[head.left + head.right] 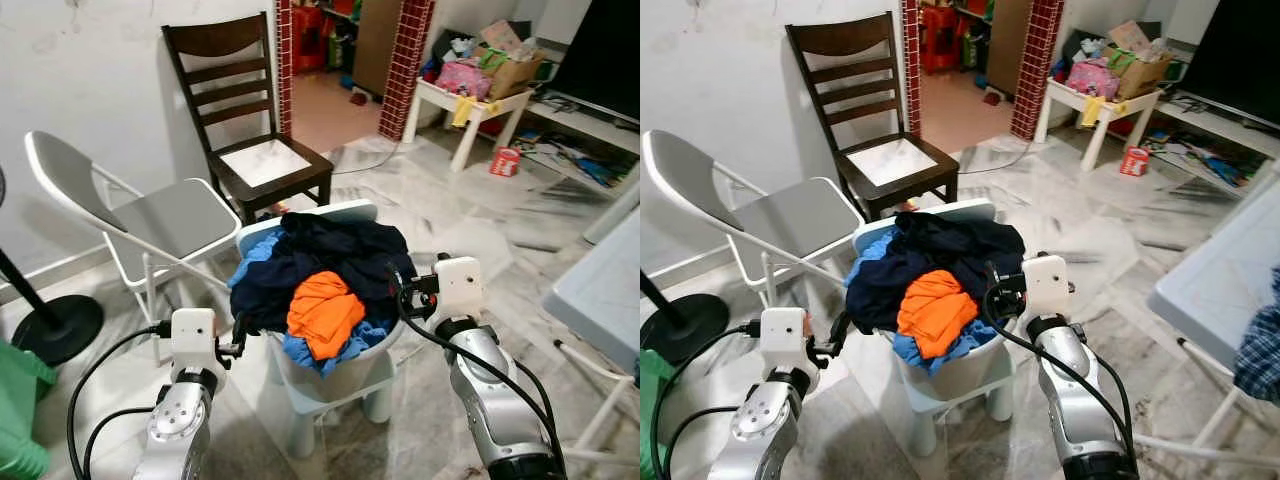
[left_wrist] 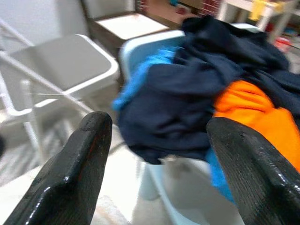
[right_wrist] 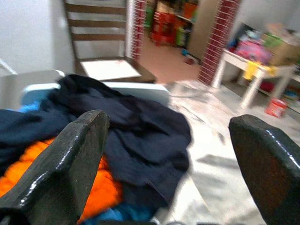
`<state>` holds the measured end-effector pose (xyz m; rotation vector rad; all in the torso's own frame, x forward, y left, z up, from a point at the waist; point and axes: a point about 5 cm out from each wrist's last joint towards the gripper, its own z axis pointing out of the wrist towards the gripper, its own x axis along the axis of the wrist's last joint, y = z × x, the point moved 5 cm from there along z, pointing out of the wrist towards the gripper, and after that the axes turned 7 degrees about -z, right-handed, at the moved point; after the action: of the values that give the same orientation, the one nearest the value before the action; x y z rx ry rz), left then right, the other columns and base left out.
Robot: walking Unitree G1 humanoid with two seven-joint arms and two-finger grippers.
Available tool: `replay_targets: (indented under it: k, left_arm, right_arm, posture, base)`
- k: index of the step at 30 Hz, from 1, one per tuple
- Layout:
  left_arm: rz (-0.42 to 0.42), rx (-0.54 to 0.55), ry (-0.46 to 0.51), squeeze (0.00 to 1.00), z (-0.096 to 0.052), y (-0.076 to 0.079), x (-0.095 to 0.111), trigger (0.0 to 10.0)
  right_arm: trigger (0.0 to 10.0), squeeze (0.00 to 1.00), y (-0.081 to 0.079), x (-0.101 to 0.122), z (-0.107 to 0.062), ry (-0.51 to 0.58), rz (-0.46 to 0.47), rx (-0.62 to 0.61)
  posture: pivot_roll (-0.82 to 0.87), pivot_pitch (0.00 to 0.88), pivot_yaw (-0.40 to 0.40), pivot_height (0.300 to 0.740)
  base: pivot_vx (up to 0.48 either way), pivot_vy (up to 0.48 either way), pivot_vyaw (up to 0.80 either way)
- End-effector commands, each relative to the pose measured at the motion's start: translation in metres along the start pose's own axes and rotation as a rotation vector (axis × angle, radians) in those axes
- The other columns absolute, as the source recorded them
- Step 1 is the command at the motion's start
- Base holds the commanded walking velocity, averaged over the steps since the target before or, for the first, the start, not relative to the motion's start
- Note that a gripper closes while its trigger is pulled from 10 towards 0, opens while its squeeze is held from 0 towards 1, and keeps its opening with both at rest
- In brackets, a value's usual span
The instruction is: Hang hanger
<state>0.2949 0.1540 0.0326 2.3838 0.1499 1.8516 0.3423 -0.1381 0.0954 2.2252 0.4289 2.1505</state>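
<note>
both grippers open beside clothes pile (image 1: 320, 275); no writing legible.

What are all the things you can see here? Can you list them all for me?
plastic chair: one, pale blue, right before the robot, heaped with clothes
dark clothes: navy pile on that chair
orange garment: one, on top of the pile
blue garment: bright blue, under the pile
wooden chair: one, dark brown, by the wall
folding chair: one, grey and white, on the left
fan base: one, black, far left
small table: one, white, cluttered, at the back
red can: one, on the floor
left gripper: open, near the pile
right gripper: open, near the pile
</note>
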Motion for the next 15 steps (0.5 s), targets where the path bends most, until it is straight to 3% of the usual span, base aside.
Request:
replay_targets:
  k: [1,3,15]
  left_arm:
    - [-0.002,-0.033,0.021,0.00,0.006,0.009,0.007,10.0]
    - [-0.002,-0.035,0.022,0.00,0.008,0.009,0.007,10.0]
    - [0.005,-0.034,0.001,0.00,0.031,0.003,0.008,10.0]
  right_arm:
    - [10.0,0.00,0.006,0.001,-0.003,-0.005,-0.011,-0.013]
    - [10.0,0.00,0.006,0.001,-0.003,-0.004,-0.014,-0.010]
    - [10.0,0.00,0.003,0.010,-0.004,0.016,-0.006,0.020]
  posture:
    - [-0.05,0.050,-0.056,0.740]
    - [-0.05,0.050,-0.062,0.740]
    - [-0.07,0.074,-0.071,0.740]
  base:
    - [0.000,0.000,-0.80]
    - [0.000,0.000,-0.80]
    - [0.000,0.000,0.00]
